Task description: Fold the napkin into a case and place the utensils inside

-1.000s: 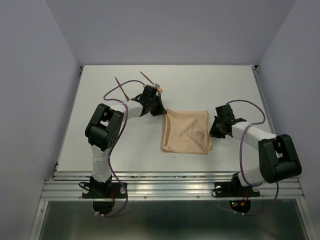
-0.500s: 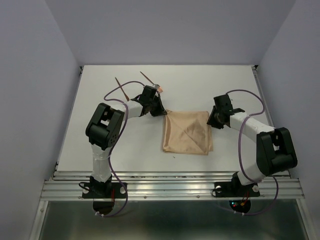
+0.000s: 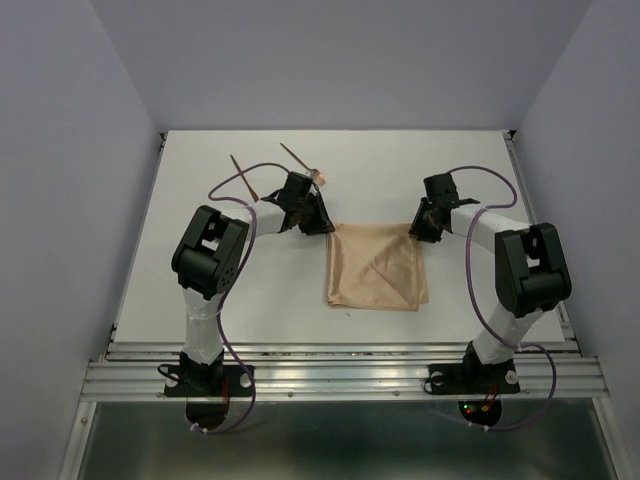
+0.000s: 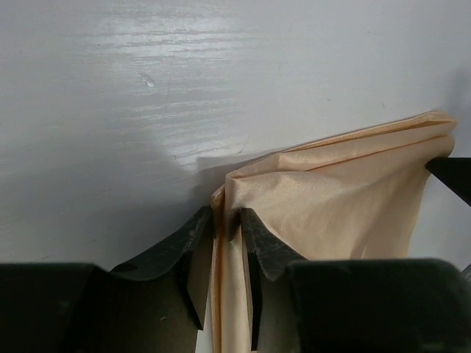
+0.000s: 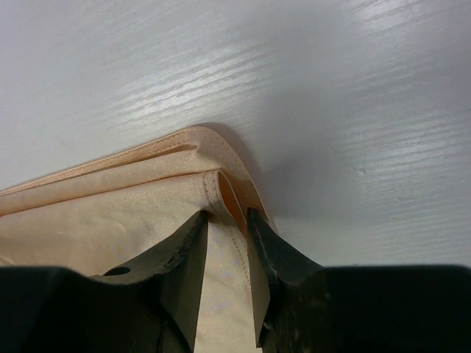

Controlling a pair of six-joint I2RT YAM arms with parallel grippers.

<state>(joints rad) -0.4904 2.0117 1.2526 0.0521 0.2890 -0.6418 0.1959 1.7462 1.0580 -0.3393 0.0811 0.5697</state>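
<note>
The tan napkin point(image 3: 375, 265) lies folded into a square in the middle of the table. My left gripper point(image 3: 320, 224) is at its far left corner. In the left wrist view the jaws point(image 4: 227, 220) stand slightly apart, open, with a raised fold of the napkin point(image 4: 331, 191) between them. My right gripper point(image 3: 419, 229) is at the far right corner. Its jaws point(image 5: 227, 217) are also a little open, astride the hemmed corner of the napkin point(image 5: 110, 213). Two thin reddish-brown utensils lie beyond the left arm: the plain one point(image 3: 245, 176) and the forked one point(image 3: 299, 159).
The white table point(image 3: 200, 290) ends in a metal rail at the near edge, where both arm bases stand. Grey walls close in the left, right and far sides. A purple cable loops over each arm.
The right arm has swung along the napkin's right edge to its far right corner. Both grippers have gone from shut to slightly open, and the left arm has stayed in place.
</note>
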